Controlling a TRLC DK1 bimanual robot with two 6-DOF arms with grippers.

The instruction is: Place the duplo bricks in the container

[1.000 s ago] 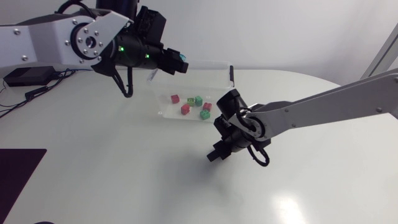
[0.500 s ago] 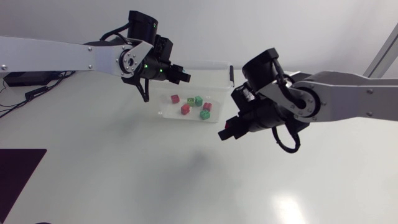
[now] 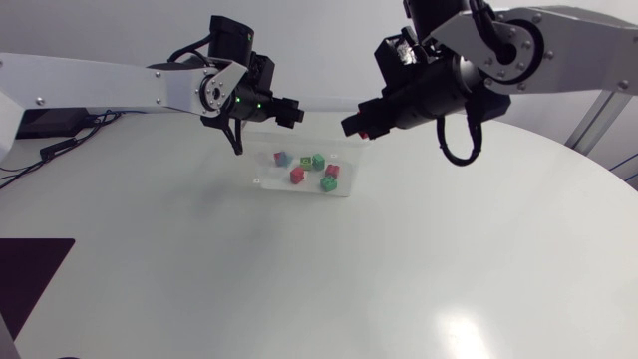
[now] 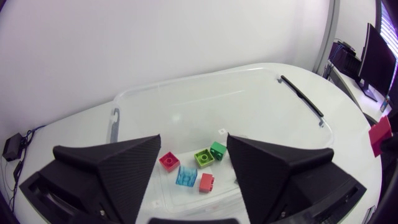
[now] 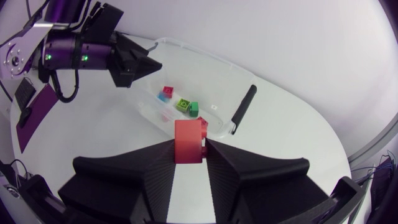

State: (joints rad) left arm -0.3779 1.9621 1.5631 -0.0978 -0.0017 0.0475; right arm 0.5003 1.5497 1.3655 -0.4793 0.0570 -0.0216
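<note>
On the white tabletop (image 3: 299, 279) a clear container (image 4: 261, 70) is seen, and small bricks (image 3: 297, 176) are kept on its floor, close together. In the left wrist view a red one (image 4: 168, 160), a blue one (image 4: 186, 176), a lime one (image 4: 203, 158), a green one (image 4: 217, 150) and 1 more red one (image 4: 208, 182) can be made out between the 2 black fingers. More bricks may be hidden behind a finger, so the full count cannot be told. A black handle (image 5: 242, 106) is clipped on 1 short end of the container. The left arm (image 3: 100, 85) is held over the back left side of the container. The left jaws are spread wide apart with nothing held between them, and they are pointed down at the bricks. The right arm (image 3: 558, 50) is held high, with its jaws up in the air by the back right corner of the container. The right jaws are closed on a red brick (image 5: 189, 141), which is pressed from both sides and held upright. In the right wrist view the container is seen ahead of this brick, well below it.
</note>
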